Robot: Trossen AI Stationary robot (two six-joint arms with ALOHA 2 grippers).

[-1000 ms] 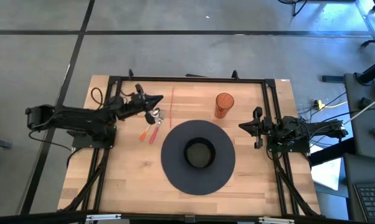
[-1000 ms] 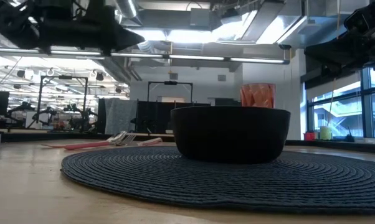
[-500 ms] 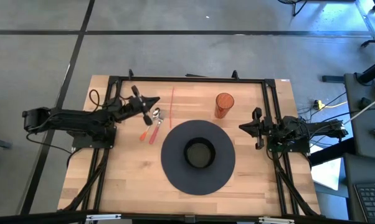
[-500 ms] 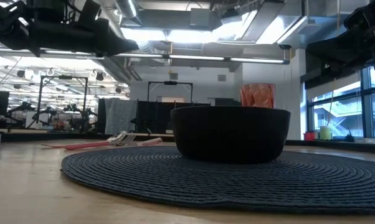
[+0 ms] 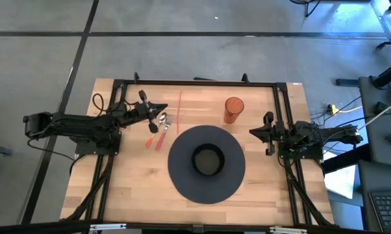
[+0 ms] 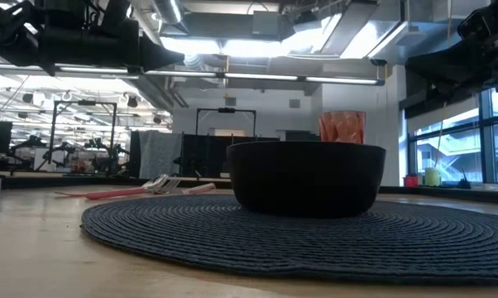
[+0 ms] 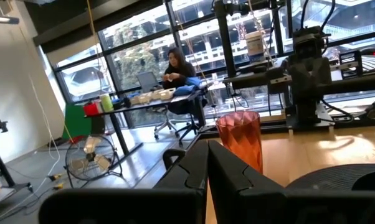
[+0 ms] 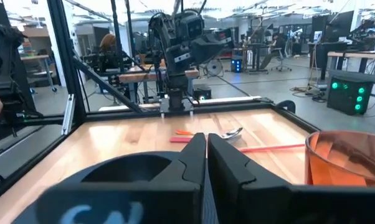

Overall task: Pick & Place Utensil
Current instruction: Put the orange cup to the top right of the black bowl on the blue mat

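Left gripper: the left gripper (image 5: 162,107) hangs above the table's far-left part, right by the heads of the utensils; in the left wrist view its two dark fingers (image 7: 194,171) lie pressed together with nothing between them.
Right gripper: the right gripper (image 5: 254,132) rests at the right edge of the table, well apart from the utensils; its fingers (image 8: 197,158) are closed flat against each other and hold nothing.
Utensils: the metal spoon with an orange handle (image 5: 154,131) and the metal fork with a red handle (image 5: 162,134) lie side by side on the light wooden table (image 5: 137,188), handles pointing toward the near-left, just left of the mat's edge.
Straw: a thin red straw (image 5: 179,112) lies flat on the wood just right of the utensil heads.
Mat and bowl: a round dark woven placemat (image 5: 182,179) sits mid-table with a black bowl (image 5: 207,160) at its centre.
Cup: a translucent orange plastic cup (image 5: 233,109) stands upright beyond the mat, toward the far right.
Background: a seated person (image 7: 175,67) shows at a desk beyond the table.
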